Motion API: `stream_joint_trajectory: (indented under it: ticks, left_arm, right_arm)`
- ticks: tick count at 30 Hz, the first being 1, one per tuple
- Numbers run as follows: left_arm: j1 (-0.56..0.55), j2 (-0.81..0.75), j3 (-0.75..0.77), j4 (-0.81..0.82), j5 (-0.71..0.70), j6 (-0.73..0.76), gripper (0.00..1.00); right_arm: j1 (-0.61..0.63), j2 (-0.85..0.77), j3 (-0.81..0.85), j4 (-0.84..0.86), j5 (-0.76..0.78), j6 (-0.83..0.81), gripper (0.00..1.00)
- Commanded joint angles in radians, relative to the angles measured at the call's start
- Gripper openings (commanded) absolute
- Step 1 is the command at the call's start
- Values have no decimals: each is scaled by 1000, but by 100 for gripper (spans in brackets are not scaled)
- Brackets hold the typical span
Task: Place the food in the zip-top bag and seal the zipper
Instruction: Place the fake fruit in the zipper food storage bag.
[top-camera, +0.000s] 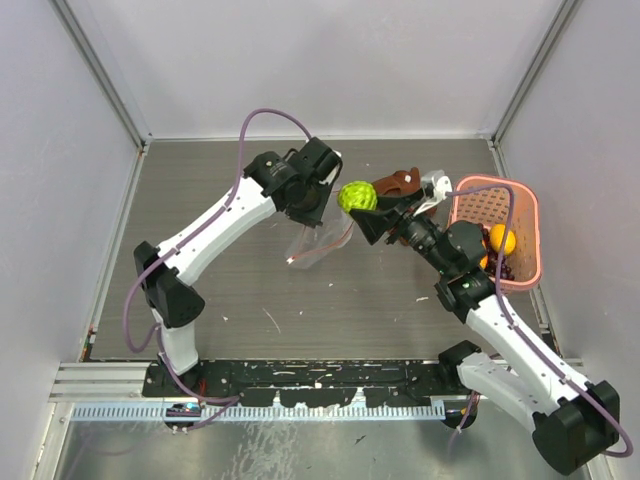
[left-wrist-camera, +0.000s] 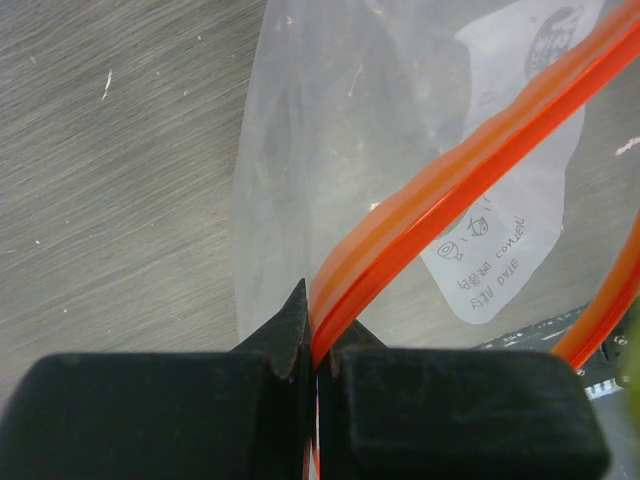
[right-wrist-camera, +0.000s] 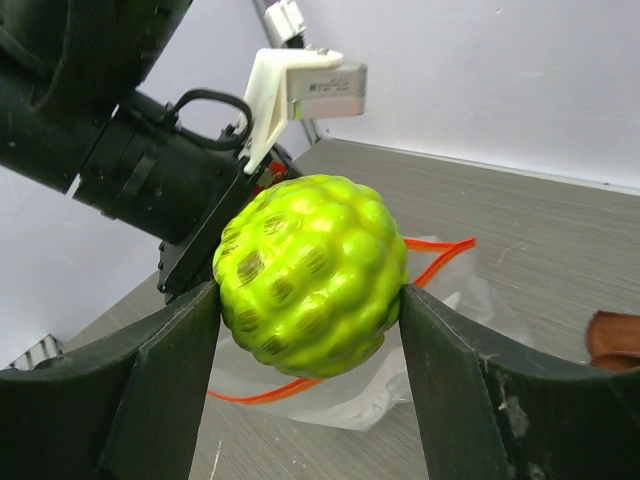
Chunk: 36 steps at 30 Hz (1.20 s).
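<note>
The left claw (left-wrist-camera: 318, 365) is pressed together on the zipper (left-wrist-camera: 450, 195) — the orange-red strip runs straight into the seam between its black pads. It pinches one lip of the zip-top bag (top-camera: 320, 243), and the clear pouch hangs left of centre; whether its lower end touches the surface (top-camera: 250, 290) I cannot tell. The right claw (top-camera: 368, 205) pinches the lime-green ball (right-wrist-camera: 312, 275), fingers spread wide around it, just right of the bag's upper edge. A brown cloth (top-camera: 398, 181) lies just beyond that claw. A yellow-orange fruit (top-camera: 503, 240) and something dark, perhaps the grape bunch (top-camera: 497, 268), sit in the pink basket (top-camera: 532, 215) at the right.

The step in hand, as I judge it, is feeding the ball into the bag. In the right wrist view the orange strip loops apart below the ball, which suggests a mouth, though how wide cannot be told. The ball looks broad against that gap, so it should come in from above, centred between the two orange lips, and be let go only once it is inside — not on the rim. The left claw's pinch should be firm and the held lip high, since film this thin may fold shut or swing away at a nudge.
</note>
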Motion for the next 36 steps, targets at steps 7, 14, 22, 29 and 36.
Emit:
stream_joint_trajectory:
  ticks: [7, 14, 22, 29, 36]
  left_arm:
    - [3, 5, 60, 9, 62, 2, 0]
    - [5, -48, -1, 42, 89, 2, 0]
    - [7, -77, -49, 71, 172, -2, 0]
    - [7, -74, -67, 73, 180, 5, 0]
    - [27, -91, -90, 77, 147, 13, 0]
  right_arm:
    - [90, 120, -28, 152, 27, -44, 19]
    - [126, 182, -55, 103, 83, -85, 19]
    - [134, 240, -9, 8, 84, -114, 34]
    - [134, 266, 77, -97, 72, -121, 77]
    - [134, 241, 160, -225, 66, -104, 95]
